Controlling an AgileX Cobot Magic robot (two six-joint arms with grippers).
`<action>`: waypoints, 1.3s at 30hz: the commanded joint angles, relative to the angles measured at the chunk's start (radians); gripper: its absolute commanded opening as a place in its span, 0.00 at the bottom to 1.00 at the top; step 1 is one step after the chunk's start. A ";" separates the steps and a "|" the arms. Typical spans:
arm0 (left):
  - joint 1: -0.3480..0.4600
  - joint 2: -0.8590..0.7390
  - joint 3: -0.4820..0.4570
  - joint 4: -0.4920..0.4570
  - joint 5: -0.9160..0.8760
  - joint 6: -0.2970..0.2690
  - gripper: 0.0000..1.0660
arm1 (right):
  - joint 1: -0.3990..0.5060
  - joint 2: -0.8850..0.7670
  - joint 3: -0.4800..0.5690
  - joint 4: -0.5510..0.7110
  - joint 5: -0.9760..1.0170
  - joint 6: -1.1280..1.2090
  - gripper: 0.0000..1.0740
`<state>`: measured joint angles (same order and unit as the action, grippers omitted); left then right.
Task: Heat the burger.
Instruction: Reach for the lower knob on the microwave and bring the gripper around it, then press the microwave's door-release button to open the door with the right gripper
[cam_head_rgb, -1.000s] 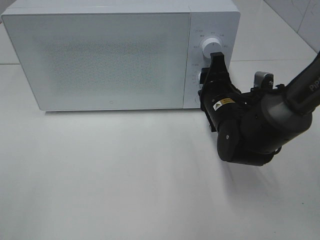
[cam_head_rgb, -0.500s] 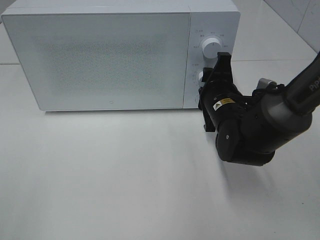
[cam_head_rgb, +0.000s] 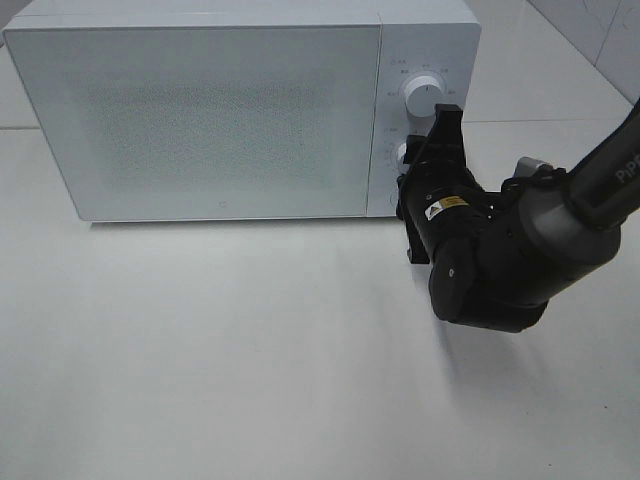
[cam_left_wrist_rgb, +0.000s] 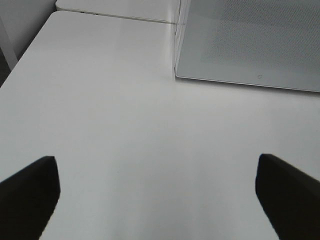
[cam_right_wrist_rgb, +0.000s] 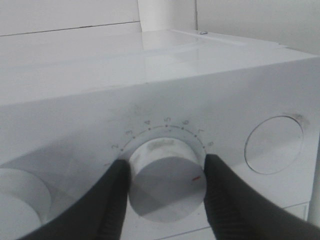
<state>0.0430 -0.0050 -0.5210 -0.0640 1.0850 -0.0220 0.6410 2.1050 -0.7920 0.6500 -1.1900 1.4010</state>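
From the high camera you see the white microwave (cam_head_rgb: 200, 110) along the worktop's far edge, door closed. Your right gripper (cam_head_rgb: 420, 152) is at the control panel near the far right corner, set on the lower knob (cam_head_rgb: 404, 154) beneath the upper knob (cam_head_rgb: 423, 97).

In the left wrist view, your left gripper (cam_left_wrist_rgb: 157, 195) is spread wide over the worktop (cam_left_wrist_rgb: 110, 110), by its left edge.

In the right wrist view, both black fingers (cam_right_wrist_rgb: 112, 200) press the numbered knob's sides; a round button (cam_right_wrist_rgb: 274, 145) sits beside it.

You cannot tell where the burger is; no view shows it.
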 joint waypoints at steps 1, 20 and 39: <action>0.000 -0.019 0.003 -0.001 -0.014 -0.001 0.94 | 0.001 -0.017 -0.024 -0.001 -0.245 -0.025 0.15; 0.000 -0.019 0.003 -0.001 -0.014 -0.001 0.94 | 0.005 -0.020 -0.023 0.048 -0.163 -0.102 0.61; 0.000 -0.019 0.003 -0.001 -0.014 -0.001 0.94 | 0.005 -0.208 0.198 -0.140 0.115 -0.290 0.61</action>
<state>0.0430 -0.0050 -0.5210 -0.0640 1.0850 -0.0220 0.6480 1.9130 -0.5970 0.5320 -1.0900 1.1380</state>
